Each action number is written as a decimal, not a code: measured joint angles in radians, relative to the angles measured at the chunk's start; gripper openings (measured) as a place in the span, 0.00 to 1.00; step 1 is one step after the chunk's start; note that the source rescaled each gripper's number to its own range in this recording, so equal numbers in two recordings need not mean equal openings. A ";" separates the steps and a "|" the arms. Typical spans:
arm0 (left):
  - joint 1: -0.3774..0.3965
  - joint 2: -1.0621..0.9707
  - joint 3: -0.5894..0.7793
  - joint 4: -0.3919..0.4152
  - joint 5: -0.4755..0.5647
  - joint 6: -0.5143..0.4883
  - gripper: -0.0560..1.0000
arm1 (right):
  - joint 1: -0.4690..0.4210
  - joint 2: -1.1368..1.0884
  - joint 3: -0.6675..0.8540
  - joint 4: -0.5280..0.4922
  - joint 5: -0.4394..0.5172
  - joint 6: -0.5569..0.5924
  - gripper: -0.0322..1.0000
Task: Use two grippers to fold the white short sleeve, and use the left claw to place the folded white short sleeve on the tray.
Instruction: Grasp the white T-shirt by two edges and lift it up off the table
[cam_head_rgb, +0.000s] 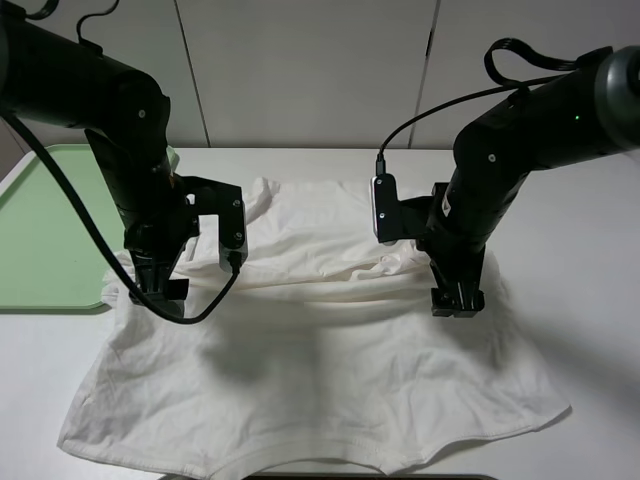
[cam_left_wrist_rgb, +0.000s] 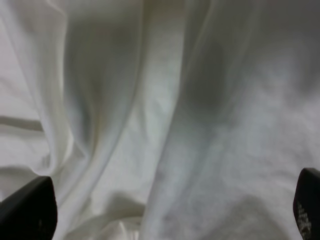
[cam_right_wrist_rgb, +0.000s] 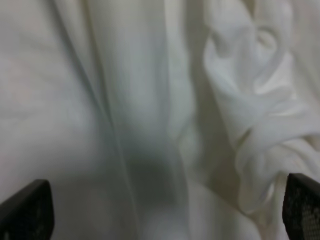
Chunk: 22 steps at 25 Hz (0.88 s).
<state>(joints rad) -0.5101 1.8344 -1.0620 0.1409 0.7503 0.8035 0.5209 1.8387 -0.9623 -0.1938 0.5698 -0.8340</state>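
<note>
Left gripper (cam_head_rgb: 160, 288) and right gripper (cam_head_rgb: 458, 300) are both sitting released, jaws wide, nothing held, tips down at the white short sleeve (cam_head_rgb: 320, 360). It is lying spread and wrinkled on the table (cam_head_rgb: 585, 230). Left is working at its 10 o'clock, right at 2.

Risk: jaws closing on bunched ridges are likely catching uneven layers and skewing the fold. The left arm's cable loop (cam_head_rgb: 205, 305) is drooping onto the cloth and could drag it.

Tray (cam_head_rgb: 40, 230) is sitting at 9 o'clock, just beside the shirt's edge.
</note>
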 joint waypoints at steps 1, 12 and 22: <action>0.000 0.000 0.000 0.000 -0.002 0.000 0.94 | -0.003 0.007 0.001 0.000 -0.002 -0.003 1.00; 0.000 0.087 0.000 -0.043 0.000 0.000 0.92 | -0.048 0.020 0.060 0.000 -0.070 -0.023 1.00; 0.000 0.090 0.015 -0.045 0.003 0.000 0.81 | -0.103 0.020 0.088 0.007 -0.088 -0.030 1.00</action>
<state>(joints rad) -0.5101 1.9248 -1.0474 0.0958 0.7533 0.8035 0.4177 1.8591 -0.8745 -0.1867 0.4820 -0.8641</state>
